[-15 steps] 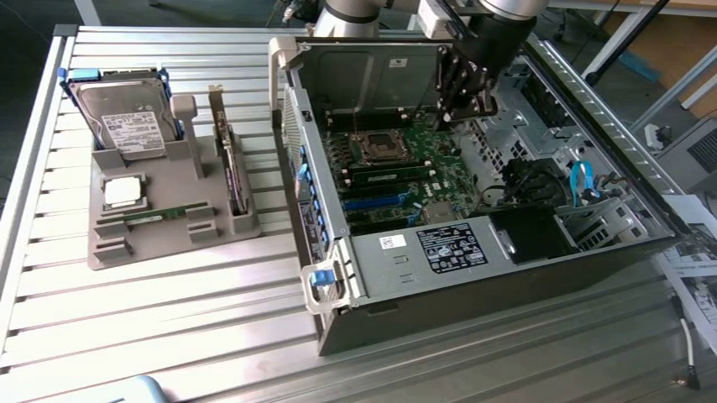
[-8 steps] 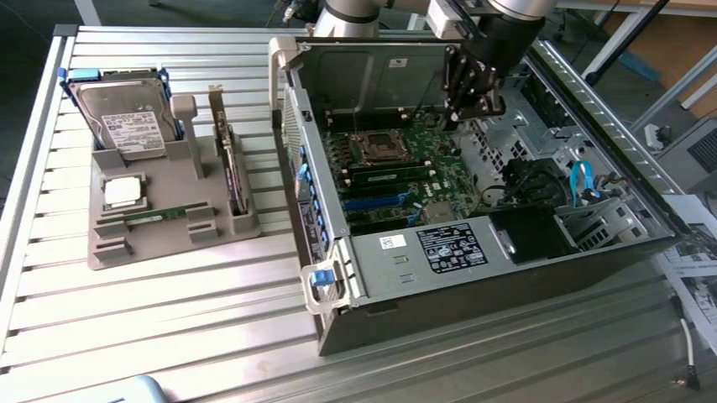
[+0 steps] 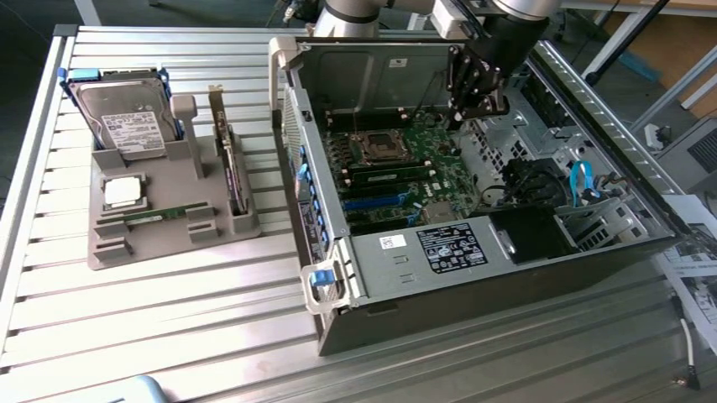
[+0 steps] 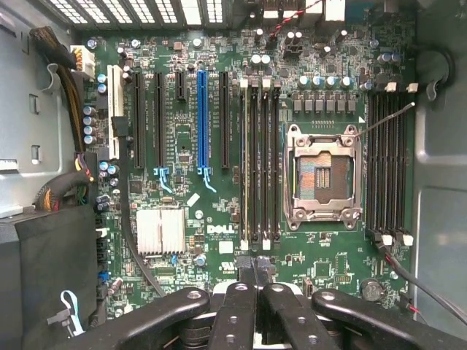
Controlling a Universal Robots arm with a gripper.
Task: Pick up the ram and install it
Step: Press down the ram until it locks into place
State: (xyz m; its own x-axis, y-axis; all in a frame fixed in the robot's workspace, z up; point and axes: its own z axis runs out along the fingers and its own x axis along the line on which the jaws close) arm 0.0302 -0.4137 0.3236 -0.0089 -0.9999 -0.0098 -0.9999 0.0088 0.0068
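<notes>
Slatted metal tabletop carries a grey parts tray at the exterior view's left, where the ram stands on its long edge, long axis left-to-right, just nearer than the processor chip (its chips too small to make out). Well apart, the gripper hangs inside the open computer case; the wrist view shows its fingers drawn together above the motherboard.
</notes>
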